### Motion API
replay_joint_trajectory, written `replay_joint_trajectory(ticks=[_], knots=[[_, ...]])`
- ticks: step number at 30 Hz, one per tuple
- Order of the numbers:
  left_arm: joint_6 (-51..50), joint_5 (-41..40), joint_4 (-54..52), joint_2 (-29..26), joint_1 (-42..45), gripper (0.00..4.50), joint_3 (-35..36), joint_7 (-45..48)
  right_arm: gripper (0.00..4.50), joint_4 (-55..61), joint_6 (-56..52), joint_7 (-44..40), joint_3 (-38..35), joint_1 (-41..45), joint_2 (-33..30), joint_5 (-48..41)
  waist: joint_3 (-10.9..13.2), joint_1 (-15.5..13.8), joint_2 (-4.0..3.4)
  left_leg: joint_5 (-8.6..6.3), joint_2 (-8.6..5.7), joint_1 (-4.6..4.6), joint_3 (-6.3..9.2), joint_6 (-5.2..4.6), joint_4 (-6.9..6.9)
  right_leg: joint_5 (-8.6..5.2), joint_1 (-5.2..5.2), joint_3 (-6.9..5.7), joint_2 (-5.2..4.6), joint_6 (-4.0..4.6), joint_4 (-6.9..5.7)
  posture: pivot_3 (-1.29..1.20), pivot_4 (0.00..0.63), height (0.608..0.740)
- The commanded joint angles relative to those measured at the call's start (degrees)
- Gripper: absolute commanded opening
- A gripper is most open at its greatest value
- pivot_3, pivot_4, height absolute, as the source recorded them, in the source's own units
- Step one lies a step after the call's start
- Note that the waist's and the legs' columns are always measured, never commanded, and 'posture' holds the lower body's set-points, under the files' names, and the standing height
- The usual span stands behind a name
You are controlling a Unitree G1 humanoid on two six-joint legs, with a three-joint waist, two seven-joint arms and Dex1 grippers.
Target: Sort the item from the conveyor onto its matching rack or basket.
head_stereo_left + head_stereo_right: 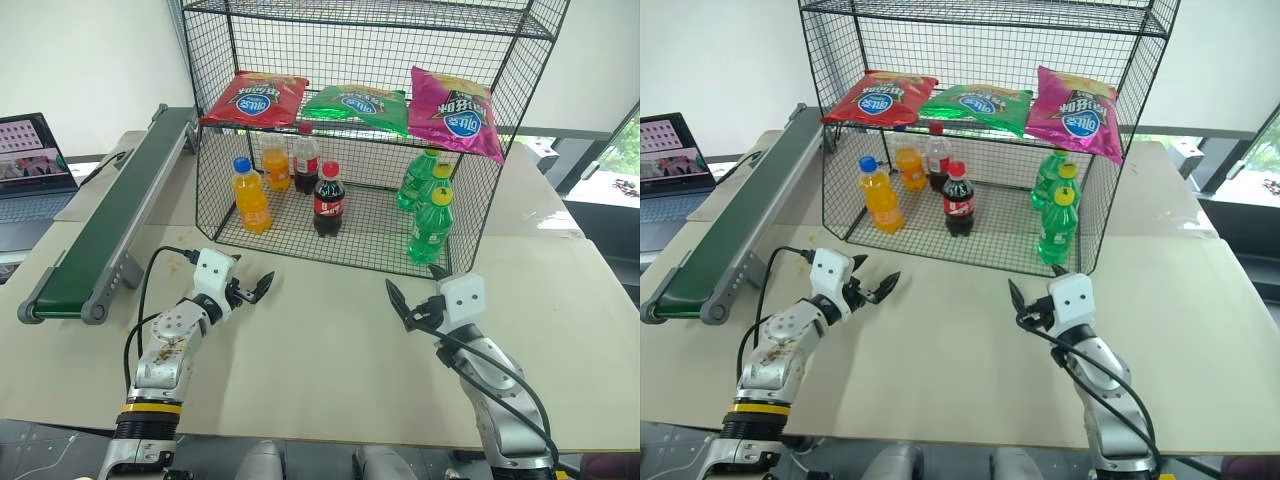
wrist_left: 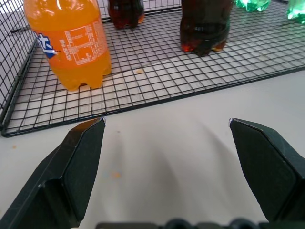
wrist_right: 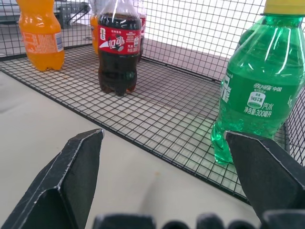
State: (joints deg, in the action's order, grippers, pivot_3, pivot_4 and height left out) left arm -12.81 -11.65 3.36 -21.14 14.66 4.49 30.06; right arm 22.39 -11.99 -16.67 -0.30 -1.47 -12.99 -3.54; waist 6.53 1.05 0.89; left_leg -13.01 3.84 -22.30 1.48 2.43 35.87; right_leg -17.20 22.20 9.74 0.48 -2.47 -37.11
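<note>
On the rack's (image 1: 480,190) middle shelf, the red snack bag (image 1: 254,98) lies flat beside a green bag (image 1: 357,104), well above and beyond both grippers. Left gripper (image 1: 252,290) and right gripper (image 1: 412,296) hover over the surface (image 1: 330,350), fingers spread, empty.
</note>
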Motion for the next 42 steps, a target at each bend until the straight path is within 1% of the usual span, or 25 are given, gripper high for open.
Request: replay_joint_trajectory(ticks=[1, 7, 12, 25, 28, 33, 42], knots=[[-0.1, -1.5, -2.1, -1.0, 0.6, 4.42, 1.3, 0.9, 4.50, 2.6, -0.3, 0.8, 0.0, 0.1, 0.2, -0.4, 0.0, 0.0, 0.00, 0.00, 0.00, 0.00, 0.00, 0.00, 0.00, 0.00, 0.00, 0.00, 0.00, 0.00, 0.00, 0.00, 0.150, 0.738], [-0.4, -2.9, -1.7, -2.1, 1.5, 4.42, 2.1, 2.1, 4.50, 3.3, -1.0, 1.1, 0.8, 1.4, 0.4, -0.1, 0.0, 0.0, 0.00, 0.00, 0.00, 0.00, 0.00, 0.00, -0.01, 0.00, 0.00, 0.00, 0.00, 0.00, 0.01, 0.00, 0.150, 0.738], [1.0, -0.9, 0.2, -2.8, 2.7, 4.42, 1.3, 1.9, 4.50, 3.2, -1.5, 1.8, 0.7, 1.7, 0.6, -0.1, 0.0, 0.0, 0.00, 0.00, 0.00, 0.00, 0.00, 0.00, 0.00, 0.00, 0.00, 0.00, 0.00, 0.00, 0.01, 0.00, 0.150, 0.738], [2.5, -0.6, 1.5, -2.5, 3.4, 4.42, 1.2, 2.4, 4.50, 2.1, -0.5, 1.8, 1.2, 1.6, 0.3, 0.2, 0.0, 0.0, 0.00, 0.00, -0.01, 0.00, 0.00, 0.00, -0.01, 0.00, 0.00, 0.00, 0.00, 0.00, 0.01, 0.00, 0.150, 0.738], [2.7, -0.1, 1.1, -2.8, 3.2, 4.42, 0.8, 2.5, 4.50, 1.8, -1.1, 2.7, 1.3, 1.7, 0.7, 0.6, 0.0, 0.0, 0.00, 0.00, 0.00, 0.00, 0.00, 0.00, 0.00, 0.00, 0.00, 0.00, 0.00, 0.00, 0.01, 0.00, 0.150, 0.738], [2.6, -0.5, 0.0, -3.1, 2.2, 4.42, 1.8, 2.4, 4.50, 2.5, -1.1, 2.5, 3.6, 1.3, 1.3, 0.9, 0.0, 0.0, 0.00, 0.00, 0.00, 0.00, 0.00, 0.00, -0.01, 0.00, 0.00, 0.00, 0.00, 0.00, 0.01, 0.00, 0.150, 0.738], [2.4, -0.5, -0.6, -3.7, 1.9, 4.42, 2.4, 1.8, 4.50, 1.5, -1.1, 2.7, 3.8, 2.2, 1.4, 0.6, 0.0, 0.0, 0.00, 0.00, 0.00, 0.00, 0.00, 0.00, -0.01, 0.00, 0.00, 0.00, 0.00, 0.00, 0.01, 0.00, 0.150, 0.738]])
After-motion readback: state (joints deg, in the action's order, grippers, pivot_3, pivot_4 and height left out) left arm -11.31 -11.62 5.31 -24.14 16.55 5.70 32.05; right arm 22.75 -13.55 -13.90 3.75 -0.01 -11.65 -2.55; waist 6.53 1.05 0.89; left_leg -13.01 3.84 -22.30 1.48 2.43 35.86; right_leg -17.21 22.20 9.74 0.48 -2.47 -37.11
